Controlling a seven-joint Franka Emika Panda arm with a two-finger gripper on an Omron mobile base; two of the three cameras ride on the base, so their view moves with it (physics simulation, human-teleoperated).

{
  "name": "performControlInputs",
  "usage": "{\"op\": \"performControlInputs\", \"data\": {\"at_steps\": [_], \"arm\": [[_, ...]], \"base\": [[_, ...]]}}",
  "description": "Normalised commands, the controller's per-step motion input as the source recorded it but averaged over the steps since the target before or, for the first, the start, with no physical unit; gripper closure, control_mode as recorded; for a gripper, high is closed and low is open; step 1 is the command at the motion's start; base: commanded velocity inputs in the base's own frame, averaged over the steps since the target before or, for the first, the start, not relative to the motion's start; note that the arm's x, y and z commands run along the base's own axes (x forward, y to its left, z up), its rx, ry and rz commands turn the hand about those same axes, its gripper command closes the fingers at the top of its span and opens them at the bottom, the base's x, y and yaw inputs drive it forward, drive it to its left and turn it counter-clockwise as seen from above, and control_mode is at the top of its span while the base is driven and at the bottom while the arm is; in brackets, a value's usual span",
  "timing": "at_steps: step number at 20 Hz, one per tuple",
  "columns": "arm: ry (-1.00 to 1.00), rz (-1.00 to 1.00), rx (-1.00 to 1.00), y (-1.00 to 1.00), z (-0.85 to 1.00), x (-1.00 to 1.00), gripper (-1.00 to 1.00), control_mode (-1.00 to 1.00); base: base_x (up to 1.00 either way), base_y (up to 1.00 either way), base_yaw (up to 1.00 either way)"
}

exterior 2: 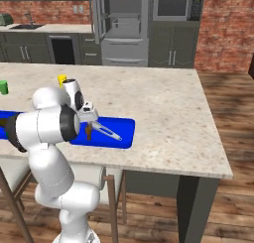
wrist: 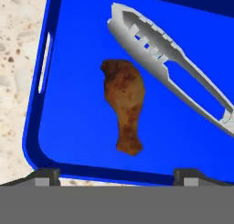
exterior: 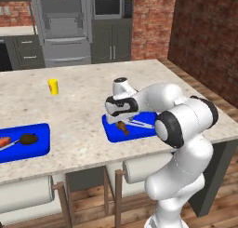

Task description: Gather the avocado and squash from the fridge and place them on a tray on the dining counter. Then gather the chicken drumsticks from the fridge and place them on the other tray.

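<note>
One chicken drumstick [wrist: 124,102] lies flat in the other tray [wrist: 68,141], a blue one on the dining counter [exterior: 83,106]. My gripper [wrist: 116,177] hangs just above it, open, nothing between its fingers. The left base view shows the gripper [exterior: 122,121] over the drumstick [exterior: 122,127] in that tray [exterior: 114,134]. Further left, the tray [exterior: 39,148] holds the dark avocado [exterior: 29,139] and the orange-red squash [exterior: 4,141]. From the right base view, the gripper [exterior 2: 89,125] stands over the drumstick [exterior 2: 89,133].
Grey tongs [wrist: 169,67] lie in the tray beside the drumstick. A yellow cup [exterior: 54,86] stands further back on the counter, a green cup [exterior 2: 3,87] at its far left. The fridge [exterior 2: 124,24] stands open across the room. Stools sit under the counter's near edge.
</note>
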Motion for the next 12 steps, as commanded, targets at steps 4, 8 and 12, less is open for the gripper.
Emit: {"op": "performControlInputs", "data": {"at_steps": [4, 8, 12], "arm": [[-0.02, -0.07, 0.05, -0.23, 0.72, -0.42, -1.00, -1.00], [-0.12, -0.03, 0.05, -0.21, 0.75, -0.63, -1.00, -1.00], [-0.14, -0.02, 0.05, -0.17, 0.79, -0.68, -1.00, -1.00]], "base": [[0.00, 0.00, 0.00], [0.00, 0.00, 0.00], [0.00, 0.00, 0.00]]}}
